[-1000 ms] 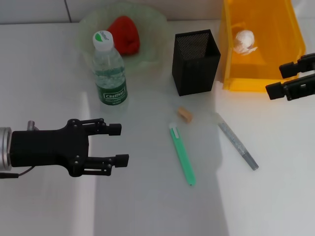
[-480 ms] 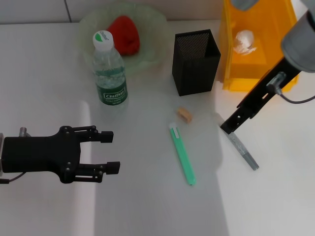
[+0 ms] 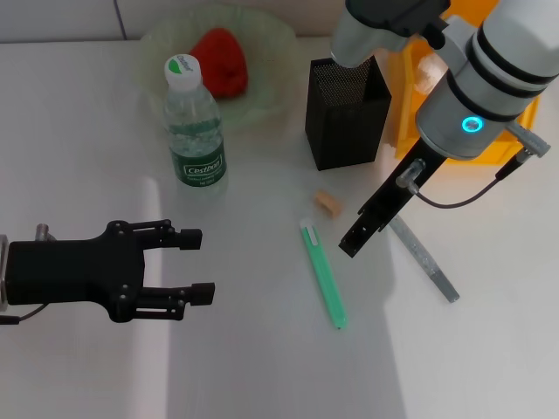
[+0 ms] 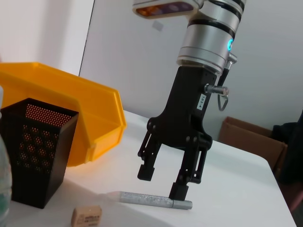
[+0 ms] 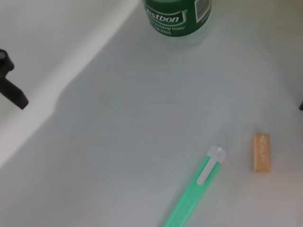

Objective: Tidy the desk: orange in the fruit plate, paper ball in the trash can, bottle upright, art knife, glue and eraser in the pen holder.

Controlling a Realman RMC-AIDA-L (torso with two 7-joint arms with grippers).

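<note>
Red-orange orange in a pale-green translucent fruit plate near the table's far edge. Green label with white lettering, white-green cap on the clear bottle. Black perforated mesh on the pen holder. Yellow-orange trash can toward the far right corner. Tan eraser. Bright green art knife. Speckled silver-grey stick, perhaps the glue. White table.
</note>
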